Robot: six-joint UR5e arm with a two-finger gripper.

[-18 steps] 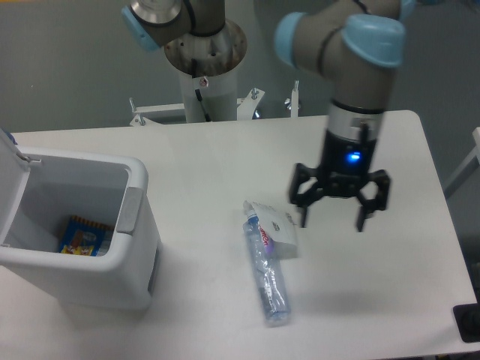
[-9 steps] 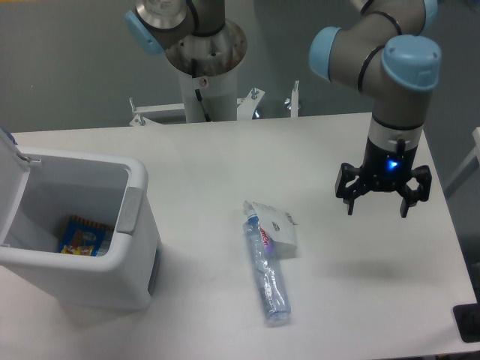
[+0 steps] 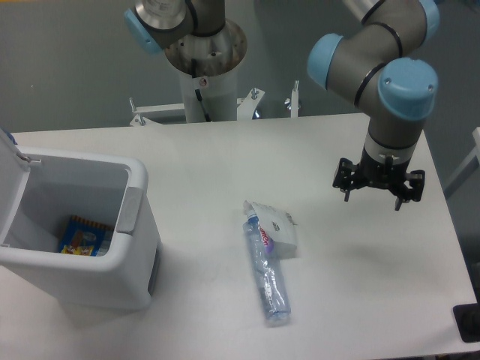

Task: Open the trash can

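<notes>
so at this point the job looked basically done to me. the desk was the biggest thing in view, white, with my arm's base past its far edge. the trash can sat at the desk's near left corner, and its lid was swung up and back on the left side, only a sliver of it showing at the picture's left edge. the bin mouth was wide open and i could see right down inside, where a colourful snack packet lay on the bottom. the grey push tab was on the right-hand rim, facing the middle of the desk.

my gripper hung above the desk near the right edge, well apart from the can, fingers spread and holding nothing. so no contact with the task's thing at all.

in the middle of the desk, towards the near edge, lay a clear plastic bottle on its side, and a small white packet rested against its top end, touching it. neither had anything to do with opening the can.

my read: lid up, nothing left to do on the opening itself, just parking the arm maybe.
</notes>
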